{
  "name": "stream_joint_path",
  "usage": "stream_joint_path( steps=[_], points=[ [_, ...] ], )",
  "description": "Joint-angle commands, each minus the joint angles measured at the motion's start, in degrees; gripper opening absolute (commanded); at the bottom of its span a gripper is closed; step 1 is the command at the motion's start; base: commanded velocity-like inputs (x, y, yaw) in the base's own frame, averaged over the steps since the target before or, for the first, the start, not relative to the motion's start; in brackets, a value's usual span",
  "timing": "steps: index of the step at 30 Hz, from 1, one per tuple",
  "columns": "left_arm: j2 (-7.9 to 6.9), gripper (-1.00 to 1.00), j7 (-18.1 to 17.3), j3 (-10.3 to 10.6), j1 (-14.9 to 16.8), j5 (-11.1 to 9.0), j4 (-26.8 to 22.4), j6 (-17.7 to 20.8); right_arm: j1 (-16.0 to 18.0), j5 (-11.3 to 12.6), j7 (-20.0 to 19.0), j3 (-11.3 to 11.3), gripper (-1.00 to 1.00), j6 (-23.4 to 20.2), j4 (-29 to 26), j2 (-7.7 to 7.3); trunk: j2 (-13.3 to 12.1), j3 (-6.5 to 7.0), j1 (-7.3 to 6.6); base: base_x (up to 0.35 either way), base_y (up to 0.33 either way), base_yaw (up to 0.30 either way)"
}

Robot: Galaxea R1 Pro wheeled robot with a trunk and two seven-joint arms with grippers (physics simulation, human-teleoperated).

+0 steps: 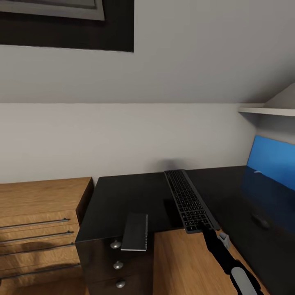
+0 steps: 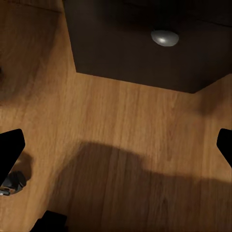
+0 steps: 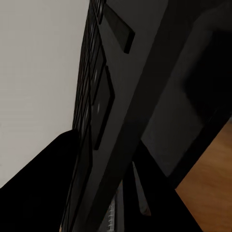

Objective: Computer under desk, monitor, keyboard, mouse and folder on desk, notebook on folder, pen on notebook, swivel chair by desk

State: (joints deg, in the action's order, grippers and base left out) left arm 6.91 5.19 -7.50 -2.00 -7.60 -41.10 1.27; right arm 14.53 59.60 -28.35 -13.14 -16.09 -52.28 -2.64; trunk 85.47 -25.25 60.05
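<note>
The black keyboard (image 1: pixel 189 200) lies lengthwise over the glossy black desk (image 1: pixel 123 196), its far end toward the wall and its near end past the desk's inner edge. My right gripper (image 1: pixel 207 232) is shut on that near end; up close the keyboard (image 3: pixel 104 96) sits edge-on between the fingers of the right gripper (image 3: pixel 104 193). A small dark mouse (image 1: pixel 260 221) rests on the desk's right wing. A bright blue upright panel (image 1: pixel 272 162) stands at the far right; I cannot tell if it is the monitor. My left gripper (image 2: pixel 116 150) is open above the wooden floor.
A grey spiral notebook (image 1: pixel 135 232) lies on the desk's front corner above black drawers with round silver knobs (image 1: pixel 116 244), one knob (image 2: pixel 165 37) close to the left hand. A light-wood cabinet (image 1: pixel 41 213) stands left. A white shelf (image 1: pixel 266 110) juts out upper right.
</note>
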Motion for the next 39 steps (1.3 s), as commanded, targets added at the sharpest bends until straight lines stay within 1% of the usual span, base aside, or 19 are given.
stream_joint_path(
  steps=[1, 7, 11, 14, 22, 31, 39],
  points=[
    [0.03, 1.0, 0.08, -0.04, -0.02, -0.59, -0.13, 0.13, 0.03, 0.49, -0.16, -0.12, -1.0, -0.52, 0.01, 0.01, -0.39, 0.13, -0.23, 0.0, 0.0, 0.0],
    [0.03, 1.0, 0.08, 0.02, -0.02, -0.58, -0.12, 0.13, 0.04, 0.51, -0.33, -0.13, -1.0, -0.52, 0.02, 0.03, -2.79, 1.21, -1.54, 0.0, 0.0, 0.0],
    [0.03, 1.0, 0.0, 0.02, -0.01, -0.56, 0.01, -2.23, 0.03, 0.52, -0.73, -0.13, -1.0, -0.36, 0.06, 0.13, -2.79, 1.21, -1.54, -0.004, 0.0, 0.0],
    [0.03, 1.0, 0.0, 0.02, -0.02, -0.51, 0.15, -3.12, 0.02, 0.52, -0.74, -0.13, -1.0, -0.4, 0.01, 0.1, -2.79, 1.21, -1.54, -0.13, 0.0, 0.0],
    [0.03, 1.0, -0.01, 0.02, -0.02, -0.49, 0.22, -3.53, -0.02, 0.52, -0.74, -0.13, -1.0, -0.34, -0.01, 0.03, -2.79, 1.21, -1.54, -0.288, -0.006, 0.0],
    [0.03, 1.0, -0.01, 0.02, -0.02, -0.43, 0.23, -3.63, 0.0, 0.52, -1.11, -0.13, -1.0, -0.18, -0.01, 0.09, -2.79, 1.21, -1.54, -0.301, -0.123, 0.0],
    [0.03, 1.0, 0.01, 0.02, -0.02, -0.48, 0.23, -3.62, 0.04, 0.52, -1.16, -0.07, -1.0, -0.16, 0.03, 0.15, -2.79, 1.21, -1.54, -0.321, -0.025, 0.0]
  ],
)
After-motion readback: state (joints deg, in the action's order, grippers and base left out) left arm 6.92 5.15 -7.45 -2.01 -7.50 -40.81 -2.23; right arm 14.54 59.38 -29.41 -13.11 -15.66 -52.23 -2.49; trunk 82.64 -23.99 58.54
